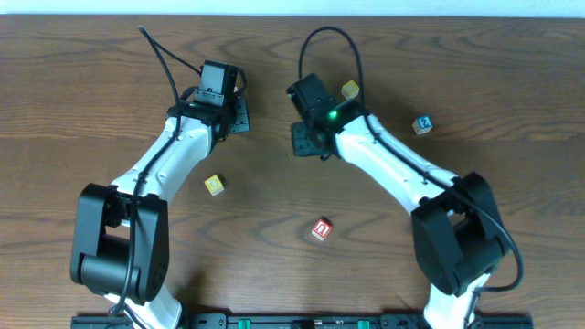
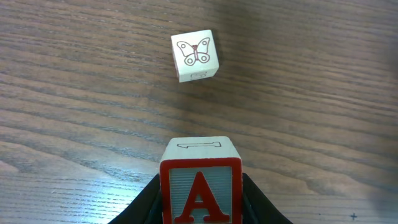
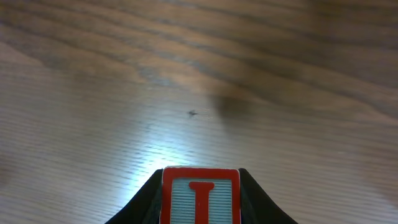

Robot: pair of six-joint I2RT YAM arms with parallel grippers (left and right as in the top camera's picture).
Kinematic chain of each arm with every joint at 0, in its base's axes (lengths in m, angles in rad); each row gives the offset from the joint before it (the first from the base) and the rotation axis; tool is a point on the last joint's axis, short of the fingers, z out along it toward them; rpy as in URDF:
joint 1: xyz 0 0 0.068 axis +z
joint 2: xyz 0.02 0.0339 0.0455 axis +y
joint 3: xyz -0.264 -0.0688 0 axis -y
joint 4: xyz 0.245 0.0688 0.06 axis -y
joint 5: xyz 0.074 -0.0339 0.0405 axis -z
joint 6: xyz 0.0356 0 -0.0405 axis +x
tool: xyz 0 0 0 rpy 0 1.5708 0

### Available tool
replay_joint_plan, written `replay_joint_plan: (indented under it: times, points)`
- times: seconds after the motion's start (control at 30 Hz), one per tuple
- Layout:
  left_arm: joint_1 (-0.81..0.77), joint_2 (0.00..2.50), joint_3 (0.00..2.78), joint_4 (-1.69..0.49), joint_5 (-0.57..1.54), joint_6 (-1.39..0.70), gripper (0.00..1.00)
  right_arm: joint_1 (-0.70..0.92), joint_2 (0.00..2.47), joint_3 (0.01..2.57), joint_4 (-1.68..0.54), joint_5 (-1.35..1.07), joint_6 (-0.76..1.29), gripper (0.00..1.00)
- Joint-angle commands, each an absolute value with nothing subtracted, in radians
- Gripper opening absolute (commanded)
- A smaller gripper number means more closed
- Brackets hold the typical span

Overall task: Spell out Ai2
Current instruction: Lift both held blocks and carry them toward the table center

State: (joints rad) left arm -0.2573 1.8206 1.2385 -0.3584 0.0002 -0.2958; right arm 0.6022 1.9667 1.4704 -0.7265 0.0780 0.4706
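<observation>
A block [image 2: 201, 186] is clamped in the left gripper [image 2: 201, 208], fingers tight on both sides, letter facing the wrist cam. I block [image 3: 200, 194] is pinched the same way in the right gripper [image 3: 200, 210]. Both sit mid-table toward the far edge, left gripper just left of centre and right gripper just right of it. Both blocks are lifted off the wood.

Step, as I read it: laying down the A and I pair. Next move needs I down first, then A just beside it on its left, faces aligned. After that, release and fetch the 2. The blue-marked block [image 1: 421, 124] toward the right edge looks like the candidate, but it's too small to read.

Clutter:
- Butterfly block [image 2: 195, 56] lies ahead of the A, apart from it, and could crowd the row.
- Yellow-rimmed block [image 1: 214, 185] left of centre may be that same block; can't confirm.
- Yellow block [image 1: 350, 90] is just beside the right arm, so watch the swing.
- Red block [image 1: 321, 229] toward the near edge is well clear.
</observation>
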Motion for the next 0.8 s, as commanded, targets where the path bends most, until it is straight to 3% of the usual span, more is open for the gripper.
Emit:
replay_joint_plan:
  times: [0.0,0.77]
  points:
    - [-0.257,1.832,1.248,-0.364,0.001,-0.307,0.06,0.625,2.000,1.471,-0.719,0.132,0.546,0.02]
    - [-0.223,1.832,1.248,-0.369,0.001,-0.307,0.06,0.642,2.096,1.472,-0.573,0.180,0.643,0.02]
